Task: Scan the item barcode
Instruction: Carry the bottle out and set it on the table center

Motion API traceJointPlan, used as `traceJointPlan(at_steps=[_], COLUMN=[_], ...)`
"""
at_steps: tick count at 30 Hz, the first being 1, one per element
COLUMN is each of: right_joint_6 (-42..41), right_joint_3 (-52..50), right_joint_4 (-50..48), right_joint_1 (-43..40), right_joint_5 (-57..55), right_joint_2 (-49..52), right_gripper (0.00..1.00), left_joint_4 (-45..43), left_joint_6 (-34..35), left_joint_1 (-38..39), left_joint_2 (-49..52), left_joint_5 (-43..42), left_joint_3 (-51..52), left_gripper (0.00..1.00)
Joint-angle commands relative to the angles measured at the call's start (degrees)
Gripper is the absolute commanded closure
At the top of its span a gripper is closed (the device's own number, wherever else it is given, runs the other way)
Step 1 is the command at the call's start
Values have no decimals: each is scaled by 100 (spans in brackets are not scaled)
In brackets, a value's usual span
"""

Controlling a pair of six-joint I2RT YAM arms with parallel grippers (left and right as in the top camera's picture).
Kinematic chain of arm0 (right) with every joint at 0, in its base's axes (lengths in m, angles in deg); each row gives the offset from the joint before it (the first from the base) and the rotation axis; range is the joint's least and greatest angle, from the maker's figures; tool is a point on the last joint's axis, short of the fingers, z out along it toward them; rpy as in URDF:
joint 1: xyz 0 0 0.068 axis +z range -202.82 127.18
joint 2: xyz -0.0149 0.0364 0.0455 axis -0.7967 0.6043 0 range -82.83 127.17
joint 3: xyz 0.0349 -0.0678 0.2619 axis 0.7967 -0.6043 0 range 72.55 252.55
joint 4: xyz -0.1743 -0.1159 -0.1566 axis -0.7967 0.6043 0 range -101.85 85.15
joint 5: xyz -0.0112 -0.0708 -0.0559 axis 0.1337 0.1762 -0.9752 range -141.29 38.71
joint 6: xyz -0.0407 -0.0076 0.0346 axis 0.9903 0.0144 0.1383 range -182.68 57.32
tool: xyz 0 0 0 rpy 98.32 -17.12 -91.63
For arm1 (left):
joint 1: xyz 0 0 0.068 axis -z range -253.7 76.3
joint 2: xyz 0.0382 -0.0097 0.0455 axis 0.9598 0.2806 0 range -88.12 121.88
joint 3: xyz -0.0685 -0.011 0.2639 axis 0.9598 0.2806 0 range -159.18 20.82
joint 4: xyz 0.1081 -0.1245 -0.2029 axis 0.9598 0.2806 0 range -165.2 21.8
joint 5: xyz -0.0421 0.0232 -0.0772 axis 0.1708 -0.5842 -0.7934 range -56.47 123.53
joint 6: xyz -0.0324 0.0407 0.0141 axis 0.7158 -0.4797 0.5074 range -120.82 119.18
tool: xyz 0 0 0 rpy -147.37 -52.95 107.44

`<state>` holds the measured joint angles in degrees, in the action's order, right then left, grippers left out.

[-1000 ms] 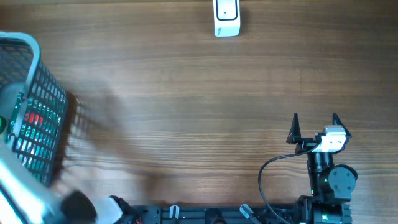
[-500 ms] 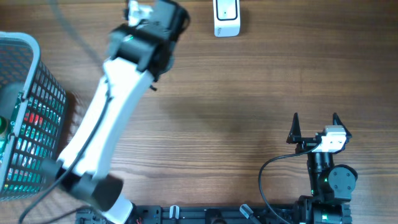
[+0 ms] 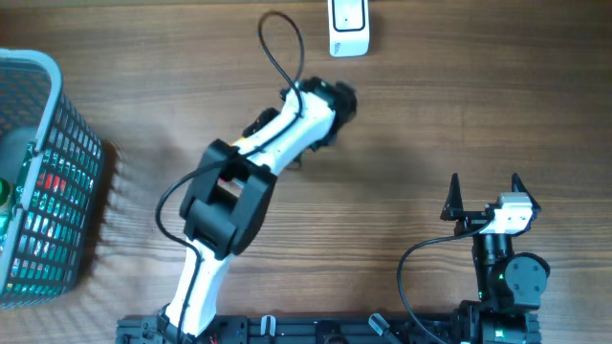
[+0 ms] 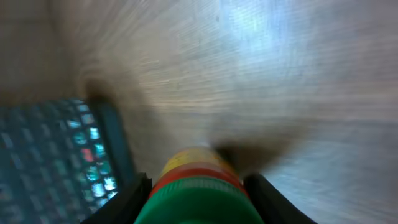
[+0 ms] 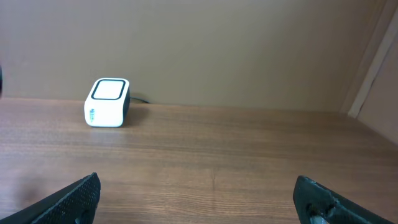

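Tabletop (image 3: 430,115) wood is filling the overhead view and carrying two arms, one white scanner (image 3: 348,27) and one grey mesh basket (image 3: 57,172). The scanner is sitting at the far edge, right of centre, and the basket is standing at the far left with red and green contents showing through its mesh. The left arm is lying stretched toward the middle, its wrist just near of the scanner and hiding the left pincer (image 3: 330,100) and whatever it is carrying. The right pincer (image 3: 485,182) is resting at the near right, well apart from everything.

Left wrist view, heavily blurred, is showing one item (image 4: 196,202) clamped between the left pincer's two dark fingers (image 4: 134,196). It is looking like a round body, green nearest the camera, then a red band, then yellow at its far end. It is hanging over bare tabletop, with the basket at the lower left.

Right wrist view is showing that pincer's two fingers (image 5: 78,196) standing wide apart and holding nothing, the scanner sitting far off to the left.
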<state>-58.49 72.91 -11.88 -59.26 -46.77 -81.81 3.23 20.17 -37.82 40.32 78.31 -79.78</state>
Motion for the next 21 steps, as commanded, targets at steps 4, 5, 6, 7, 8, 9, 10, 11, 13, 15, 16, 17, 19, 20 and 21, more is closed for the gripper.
traceJointPlan(at_steps=[4, 5, 6, 7, 8, 9, 10, 11, 13, 15, 16, 17, 19, 20, 21], right_joint_6=[31, 33, 33, 33, 31, 31, 33, 35, 33, 31, 33, 33, 33, 33, 33], right_joint_3=[-4, -4, -4, -4, -4, -4, -4, -4, -4, -4, -4, -4, -4, -4, -4], right_joint_4=[-13, -13, -13, -13, -13, -13, -13, -13, -13, -13, -13, -13, -13, -13, -13], right_joint_1=[-17, -17, -17, -17, -17, -17, -17, -17, -17, -17, -17, -17, -17, -17, -17], right_joint_5=[61, 61, 61, 61, 61, 61, 61, 61, 61, 61, 61, 61, 61, 61, 61], right_joint_2=[-22, -22, -22, -22, -22, -22, -22, -22, -22, -22, -22, -22, -22, -22, -22], right_gripper=[0, 0, 0, 0, 0, 0, 0, 0, 0, 0, 0, 0, 0, 0, 0], left_joint_4=[-413, -411, -411, -413, -413, -413, -411, -411, -369, -214, -219, -238, -278, -302, -337], left_joint_6=[-542, -540, -540, -540, -542, -540, -540, -538, -400, -389, -387, -387, -385, -387, -387], left_joint_1=[293, 297, 295, 297, 304, 315, 323, 323, 323, 229, 120, -92, -616, -1019, -1528], left_joint_2=[-22, -22, -22, -24, -24, -24, -63, -136, -485, -1373, -1781, -2337, -3235, -3738, -4245], left_joint_5=[-39, -44, -44, -44, -76, -118, -127, -125, -122, 42, 74, 70, 37, -81, -168], left_joint_3=[612, 612, 612, 612, 612, 612, 610, 599, 424, -85, -293, -577, -1012, -1233, -1416], left_gripper=[36, 32, 31, 24, 19, 17, 15, 12, 6, 0, 0, 0, 0, 0, 0])
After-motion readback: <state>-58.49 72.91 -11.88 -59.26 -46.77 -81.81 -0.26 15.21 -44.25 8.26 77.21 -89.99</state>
